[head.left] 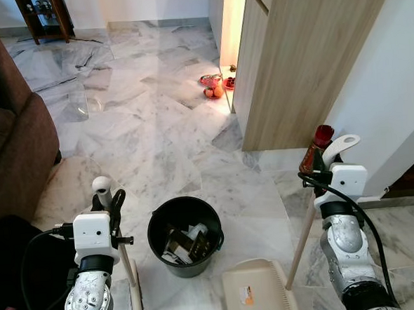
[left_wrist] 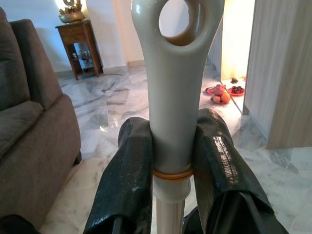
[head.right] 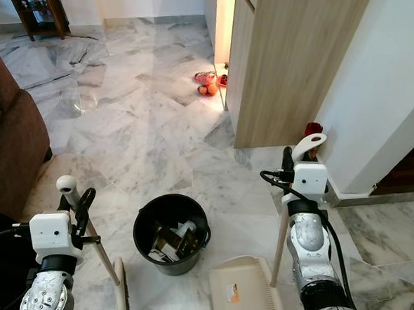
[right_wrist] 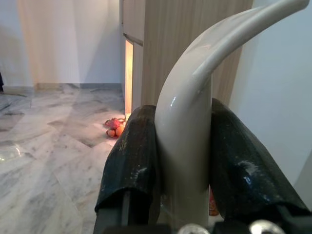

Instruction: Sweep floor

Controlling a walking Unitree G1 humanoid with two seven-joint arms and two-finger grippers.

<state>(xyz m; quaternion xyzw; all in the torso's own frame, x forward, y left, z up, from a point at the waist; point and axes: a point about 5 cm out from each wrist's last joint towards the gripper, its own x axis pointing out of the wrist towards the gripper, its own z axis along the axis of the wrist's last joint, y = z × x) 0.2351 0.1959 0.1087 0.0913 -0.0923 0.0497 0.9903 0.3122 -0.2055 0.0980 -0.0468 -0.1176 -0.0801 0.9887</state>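
Our left end effector (left_wrist: 170, 161) clamps the broom handle (left_wrist: 170, 97) near its plastic tip; our right end effector (right_wrist: 183, 161) clamps the dustpan handle (right_wrist: 187, 122). Both poles look light, stiff and slick, on either side of the black bin (head.left: 185, 235) on the marble floor (head.left: 142, 131).

Bright, sharp; warm glow from cabinet (head.left: 233, 34), floor (head.left: 142, 124) glare.

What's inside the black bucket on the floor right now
The black bucket holds a heap of dark and white scraps, likely paper or packaging; which exactly is unclear. The heap and the near wall hide the bottom.
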